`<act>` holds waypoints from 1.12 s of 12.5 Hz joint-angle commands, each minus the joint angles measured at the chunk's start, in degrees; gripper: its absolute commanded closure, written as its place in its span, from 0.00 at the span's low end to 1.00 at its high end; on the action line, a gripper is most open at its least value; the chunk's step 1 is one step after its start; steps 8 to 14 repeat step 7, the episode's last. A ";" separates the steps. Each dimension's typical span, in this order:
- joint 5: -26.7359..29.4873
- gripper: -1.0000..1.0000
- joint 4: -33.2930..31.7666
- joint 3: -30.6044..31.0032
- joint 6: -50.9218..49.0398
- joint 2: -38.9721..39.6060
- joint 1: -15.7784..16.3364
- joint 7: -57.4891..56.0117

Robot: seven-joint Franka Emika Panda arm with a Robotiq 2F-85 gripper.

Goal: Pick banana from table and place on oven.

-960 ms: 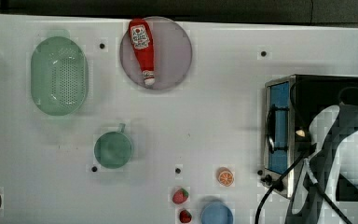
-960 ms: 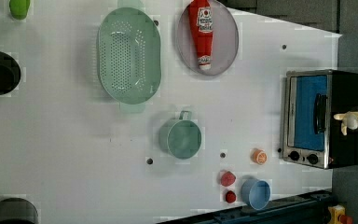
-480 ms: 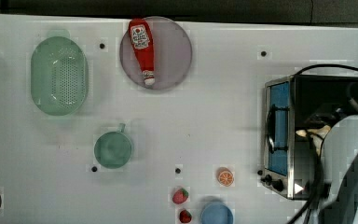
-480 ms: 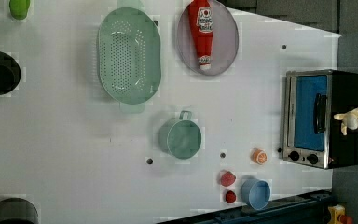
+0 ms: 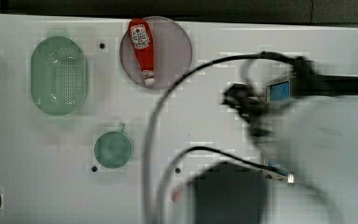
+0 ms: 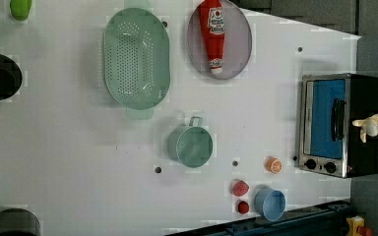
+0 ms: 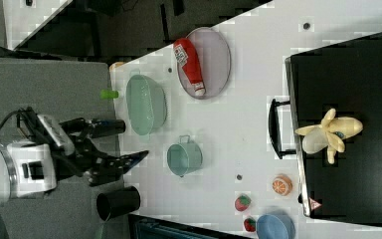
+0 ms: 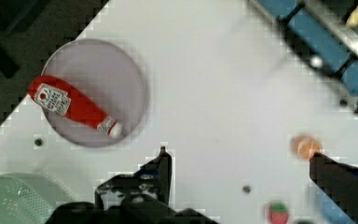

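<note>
Right view, left to right: gripper (image 7: 129, 143) wide open, empty, at the right view's far left, beyond table (image 7: 258, 139) edge. Green colander (image 7: 146, 104), ketchup plate (image 7: 214, 55) nearer it. Banana (image 7: 331, 133) well apart, lying on oven (image 7: 353, 74) black top.

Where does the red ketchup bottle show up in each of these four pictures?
Top view: the ketchup bottle lies on the round grey plate, at the upper middle.
Left view: ketchup bottle at the top, right of centre.
Right view: ketchup bottle in the upper middle.
Wrist view: ketchup bottle on the plate.
Shared landmark: the green colander beside the plate.
</note>
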 commanded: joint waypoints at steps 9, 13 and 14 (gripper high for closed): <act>-7.66 0.00 -3.35 7.20 -0.09 1.06 1.38 22.50; -7.66 0.00 -3.35 7.20 -0.09 1.06 1.38 22.50; -7.66 0.00 -3.35 7.20 -0.09 1.06 1.38 22.50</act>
